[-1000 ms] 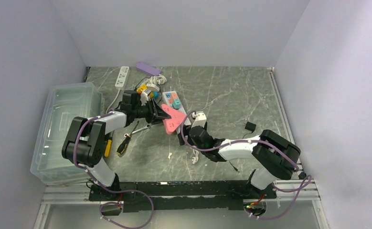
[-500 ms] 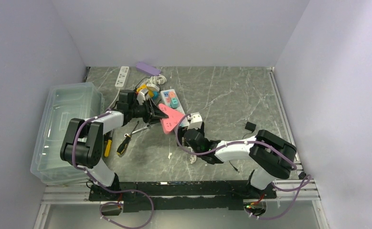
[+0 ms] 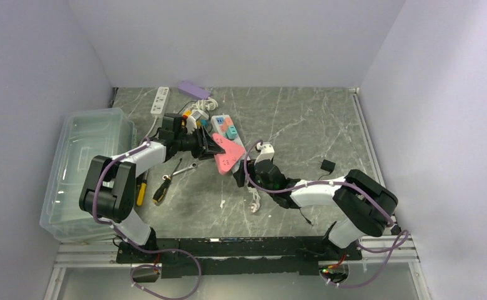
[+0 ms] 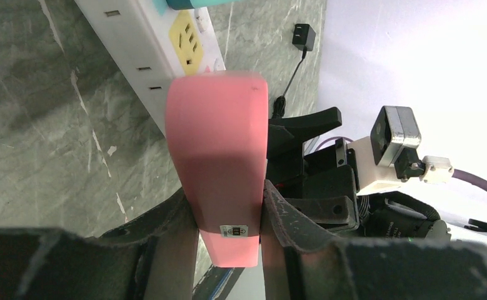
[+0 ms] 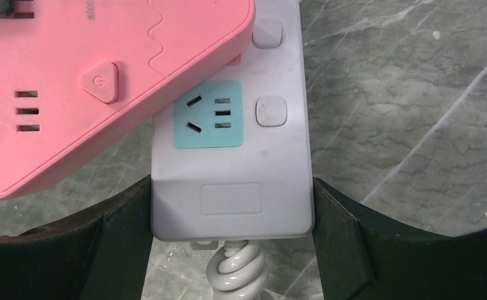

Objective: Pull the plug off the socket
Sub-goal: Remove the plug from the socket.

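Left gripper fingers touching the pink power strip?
Touching. In the left wrist view the left gripper has a finger pressed against each side of the pink power strip; no gap shows.

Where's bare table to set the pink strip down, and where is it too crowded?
Widest bare patch: the back right of the table, between the white strip, the black adapter and the right wall. Smaller: near, between the screwdrivers and the right arm. Crowded: the left, from the cords to the bin.
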You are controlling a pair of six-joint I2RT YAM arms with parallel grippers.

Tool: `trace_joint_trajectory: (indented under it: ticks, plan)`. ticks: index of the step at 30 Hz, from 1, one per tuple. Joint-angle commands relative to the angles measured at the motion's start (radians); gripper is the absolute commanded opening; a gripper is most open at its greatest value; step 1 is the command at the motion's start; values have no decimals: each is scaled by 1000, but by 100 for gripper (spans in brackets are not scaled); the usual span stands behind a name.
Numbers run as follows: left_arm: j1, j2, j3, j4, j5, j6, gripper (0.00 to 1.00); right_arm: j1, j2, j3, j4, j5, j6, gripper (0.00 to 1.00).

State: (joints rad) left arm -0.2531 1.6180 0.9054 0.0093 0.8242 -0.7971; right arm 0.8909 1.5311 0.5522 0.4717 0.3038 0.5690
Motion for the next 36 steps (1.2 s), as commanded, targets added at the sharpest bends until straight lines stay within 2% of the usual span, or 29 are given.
trace_joint_trajectory:
  ticks: [1,11,17,22,30,36]
  plan:
    - [12,-46,34,10,17,95,0,-9,-45,-2,46,105,-17,0]
    - [71,-45,47,14,74,65,0,159,49,105,-24,343,-163,0]
    - [105,-41,34,54,111,22,0,198,88,132,-31,402,-187,0]
    - [109,-73,33,25,78,56,0,185,84,119,-7,362,-173,0]
    - [49,-135,71,-135,-42,199,0,-4,39,34,54,56,-15,0]
    - [24,-124,83,-151,-43,215,0,-21,29,26,55,43,-17,0]
